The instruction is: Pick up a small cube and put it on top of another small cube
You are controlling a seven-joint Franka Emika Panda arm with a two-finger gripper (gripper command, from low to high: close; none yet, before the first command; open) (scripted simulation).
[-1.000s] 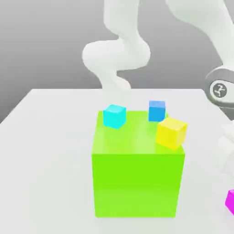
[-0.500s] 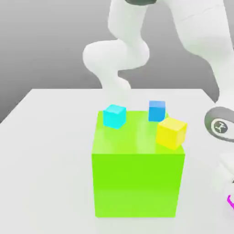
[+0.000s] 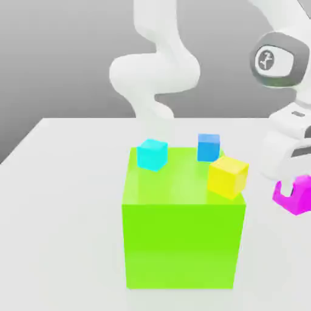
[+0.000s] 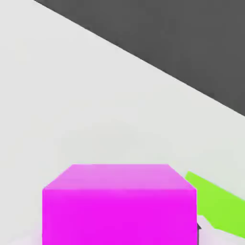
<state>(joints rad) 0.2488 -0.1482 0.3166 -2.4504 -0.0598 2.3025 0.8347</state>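
One green block (image 3: 182, 234) sits on the white worktop (image 3: 61, 200) with three small cubes on top: one cyan (image 3: 152, 154) at the far left, one blue (image 3: 208, 147) at the far right, one yellow (image 3: 228, 176) at the near right edge. One magenta cube (image 3: 293, 194) hangs off the exterior view's right of the block, level with its top, the gripper (image 3: 290, 185) with jaws clamped on it. Half a second back that cube was down low at the frame's edge; now it has been lifted clear of the worktop.

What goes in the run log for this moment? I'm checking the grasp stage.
phase: carry | gripper: shut on magenta cube | cube: off table | position: exterior view's right of green block | stacking: not yet done
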